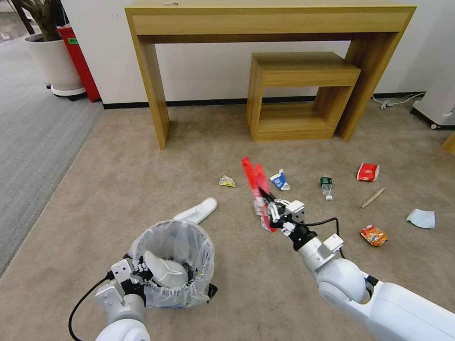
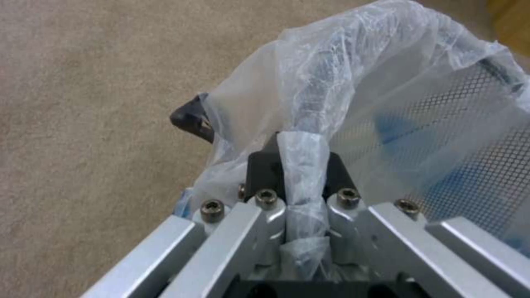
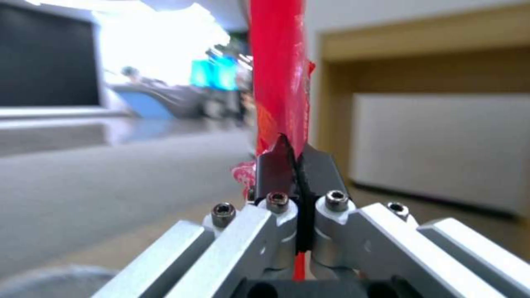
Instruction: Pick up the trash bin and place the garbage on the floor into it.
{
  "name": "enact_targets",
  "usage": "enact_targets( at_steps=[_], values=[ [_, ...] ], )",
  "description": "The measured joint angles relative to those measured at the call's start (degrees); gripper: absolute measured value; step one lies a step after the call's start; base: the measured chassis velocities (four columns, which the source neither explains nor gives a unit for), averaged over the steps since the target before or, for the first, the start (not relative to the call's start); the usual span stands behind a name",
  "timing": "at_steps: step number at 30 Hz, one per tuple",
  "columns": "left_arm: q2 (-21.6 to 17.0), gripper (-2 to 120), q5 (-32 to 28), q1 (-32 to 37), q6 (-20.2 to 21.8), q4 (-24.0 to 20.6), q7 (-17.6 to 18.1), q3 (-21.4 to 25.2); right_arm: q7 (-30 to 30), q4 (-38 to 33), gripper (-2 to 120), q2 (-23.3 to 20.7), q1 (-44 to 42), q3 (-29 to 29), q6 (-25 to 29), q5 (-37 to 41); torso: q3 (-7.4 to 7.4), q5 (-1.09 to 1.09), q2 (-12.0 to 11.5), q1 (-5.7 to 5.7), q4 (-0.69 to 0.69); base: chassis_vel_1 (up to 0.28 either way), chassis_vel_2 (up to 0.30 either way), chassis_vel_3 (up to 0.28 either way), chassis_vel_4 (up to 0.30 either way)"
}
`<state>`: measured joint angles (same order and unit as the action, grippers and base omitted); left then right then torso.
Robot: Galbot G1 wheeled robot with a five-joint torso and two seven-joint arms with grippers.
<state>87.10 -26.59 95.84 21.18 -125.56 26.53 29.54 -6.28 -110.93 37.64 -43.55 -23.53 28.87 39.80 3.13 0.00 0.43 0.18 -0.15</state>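
The trash bin (image 1: 176,265), black with a frilled clear liner, is at the lower left, and my left gripper (image 1: 141,274) is shut on its rim (image 2: 309,107). One white slipper (image 1: 163,272) lies inside it; another slipper (image 1: 199,210) rests on the beige floor (image 1: 142,180) just beyond. My right gripper (image 1: 266,208) hangs above the carpet at centre, shut on a red wrapper (image 1: 256,187) (image 3: 279,70) that stands upright. More garbage is scattered ahead: a yellow packet (image 1: 227,181), blue-white carton (image 1: 280,180), bottle (image 1: 326,185), red wrapper (image 1: 368,172), wooden stick (image 1: 373,197), orange packet (image 1: 373,235) and pale blue mask (image 1: 421,218).
A wooden desk (image 1: 265,21) stands against the far wall with a smaller wooden shelf unit (image 1: 298,94) under it. A potted plant (image 1: 54,61) and a red container (image 1: 78,59) stand at the back left on grey carpet (image 1: 33,142). A white appliance (image 1: 441,104) is at the right.
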Motion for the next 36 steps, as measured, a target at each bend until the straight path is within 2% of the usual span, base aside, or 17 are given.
enact_targets(
  at_steps=[1,4,15,23,36],
  values=[
    [0.00,3,0.00,0.00,0.00,0.00,0.00,0.00,0.00,0.00,0,0.00,0.00,0.00,0.00,0.00,0.00,0.00,0.00,0.00,0.00,0.000,0.000,0.000,0.000],
    [0.62,3,1.06,0.69,0.02,-0.78,-0.23,-0.45,5.71,1.52,0,1.53,6.82,-5.97,3.91,1.67,0.00,-0.01,0.00,0.00,0.02,0.000,0.000,0.000,0.000],
    [2.05,3,3.09,2.48,-0.03,-2.62,-0.72,-0.94,16.20,7.05,0,6.62,15.48,-17.05,7.46,4.19,0.00,-0.01,0.00,0.00,0.00,0.000,0.000,0.000,0.000],
    [2.77,3,3.98,4.08,-0.15,-4.56,-1.08,-0.99,17.24,13.95,0,12.72,20.50,-25.56,8.67,2.81,0.00,-0.01,0.00,0.00,0.01,0.000,0.000,0.000,0.000],
    [3.39,3,5.68,6.12,-0.28,-6.41,-1.77,-2.29,17.02,22.75,0,18.04,21.27,-30.66,9.64,-1.08,0.00,-0.01,0.00,0.00,0.01,0.000,0.000,0.000,0.000]
  ],
)
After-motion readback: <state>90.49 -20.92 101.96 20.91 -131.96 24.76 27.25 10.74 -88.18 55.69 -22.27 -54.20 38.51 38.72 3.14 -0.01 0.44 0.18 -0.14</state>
